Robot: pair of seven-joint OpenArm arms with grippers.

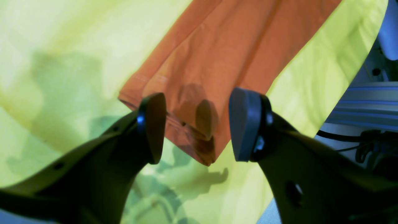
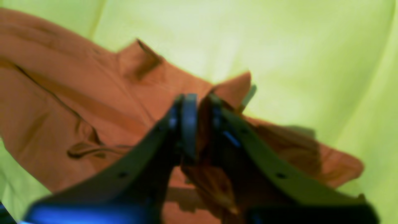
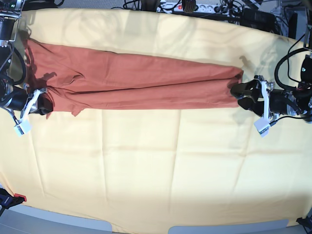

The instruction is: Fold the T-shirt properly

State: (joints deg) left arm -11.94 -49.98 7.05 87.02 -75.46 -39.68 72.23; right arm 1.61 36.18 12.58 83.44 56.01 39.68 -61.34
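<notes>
The rust-orange T-shirt [image 3: 136, 80] lies as a long narrow band across the far half of the table, folded lengthwise. My left gripper [image 3: 238, 92] is at its right end and stands open. In the left wrist view the gripper [image 1: 197, 127] straddles the hem corner of the T-shirt [image 1: 224, 46] just above it. My right gripper [image 3: 44, 103] is at the band's left end, by the sleeve. In the blurred right wrist view the gripper [image 2: 202, 124] has its jaws nearly together, with a bunched fold of the T-shirt [image 2: 62, 109] between them.
A pale yellow cloth [image 3: 156, 165] covers the whole table. Cables and a power strip [image 3: 195, 7] run along the far edge. The table's grey front edge [image 3: 73, 222] shows below the cloth. A metal frame with cables [image 1: 367, 105] stands beside the left arm.
</notes>
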